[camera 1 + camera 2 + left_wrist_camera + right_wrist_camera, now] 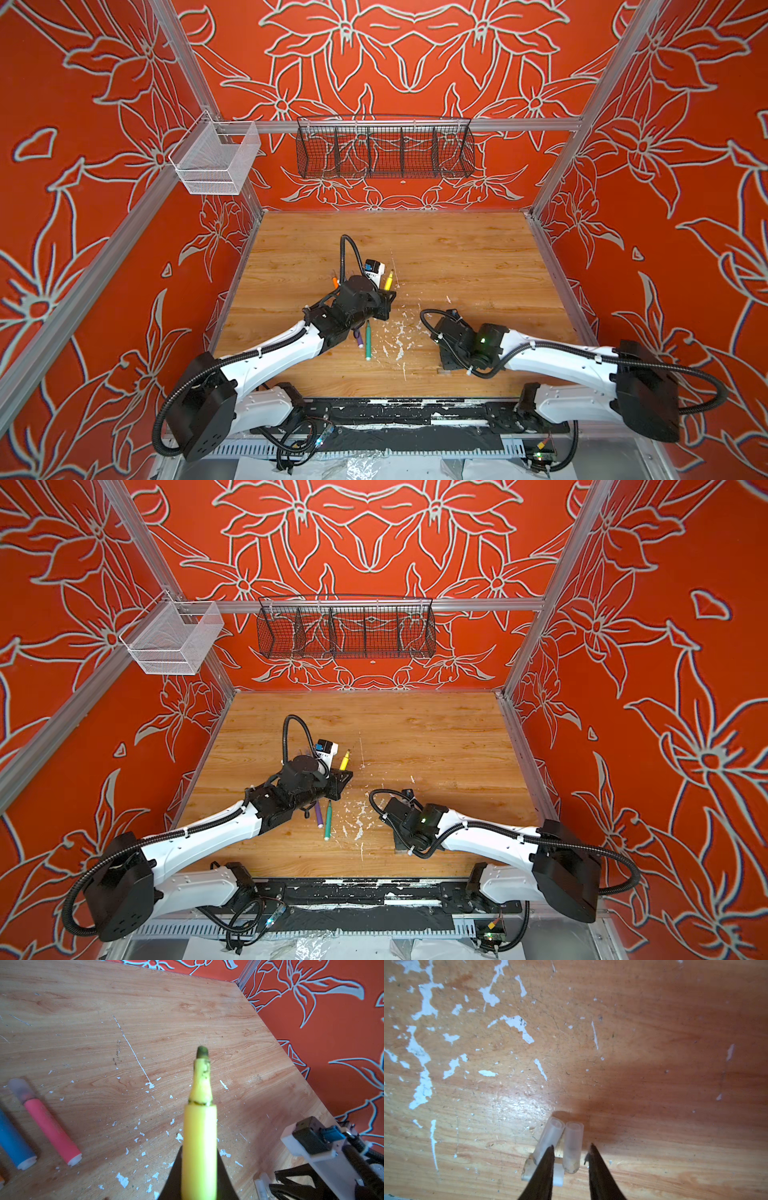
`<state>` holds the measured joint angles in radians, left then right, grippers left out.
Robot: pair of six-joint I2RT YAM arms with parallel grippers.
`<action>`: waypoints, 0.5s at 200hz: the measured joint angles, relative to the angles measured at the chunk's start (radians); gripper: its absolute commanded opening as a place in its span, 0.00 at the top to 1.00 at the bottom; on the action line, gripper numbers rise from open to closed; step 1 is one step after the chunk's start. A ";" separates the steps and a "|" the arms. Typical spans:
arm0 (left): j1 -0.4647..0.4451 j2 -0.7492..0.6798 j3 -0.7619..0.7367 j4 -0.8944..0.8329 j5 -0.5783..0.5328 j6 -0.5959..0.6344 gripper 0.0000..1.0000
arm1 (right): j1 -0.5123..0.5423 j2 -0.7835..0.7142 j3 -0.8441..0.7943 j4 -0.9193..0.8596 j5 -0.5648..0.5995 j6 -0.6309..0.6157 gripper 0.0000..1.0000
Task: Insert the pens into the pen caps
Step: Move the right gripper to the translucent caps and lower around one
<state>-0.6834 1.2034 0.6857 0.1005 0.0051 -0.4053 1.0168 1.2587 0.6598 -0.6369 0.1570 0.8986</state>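
Three clear caps point(550, 1136) are lying bunched together on the table point(457, 257), off to the right of the green pen point(368, 340). The right gripper point(572, 1145) is straddling one cap point(572, 1147), its jaws narrowly parted and not yet pinching. Beyond the green pen, the left gripper point(199, 1151) is clamping the yellow pen point(200, 1126), whose bare tip is pointing forward. This grasp is calling for a square close on that single cap. The finger point(544, 1172) overlapping its neighbour should avoid dragging it, and the cap's open mouth should be left exposed for the tip.

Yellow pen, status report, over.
Left gripper shut on yellow pen, tip bare. Right gripper open astride one clear cap. Second cap touches it, crowding the grip.
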 measured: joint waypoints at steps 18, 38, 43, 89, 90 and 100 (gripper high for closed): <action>0.000 0.000 0.000 0.003 0.000 0.000 1.00 | 0.000 0.021 -0.001 0.006 0.002 0.000 0.69; 0.000 0.000 0.000 0.010 0.000 0.000 1.00 | 0.000 0.040 -0.002 0.016 0.004 0.000 0.70; 0.000 0.000 0.000 0.011 0.000 0.000 1.00 | 0.000 0.045 -0.002 0.018 0.004 0.000 0.70; 0.000 0.000 0.000 0.014 0.000 0.000 1.00 | 0.000 0.086 -0.017 0.038 0.018 0.003 0.71; 0.000 0.000 0.000 0.014 0.000 0.000 1.00 | 0.000 0.086 -0.017 0.038 0.018 0.003 0.71; 0.000 0.000 0.000 0.014 0.000 0.000 1.00 | 0.000 0.088 -0.018 0.045 0.021 0.003 0.71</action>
<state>-0.6834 1.2034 0.6857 0.1146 0.0055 -0.4053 1.0168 1.3464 0.6422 -0.5919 0.1783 0.9016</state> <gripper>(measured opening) 0.150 0.289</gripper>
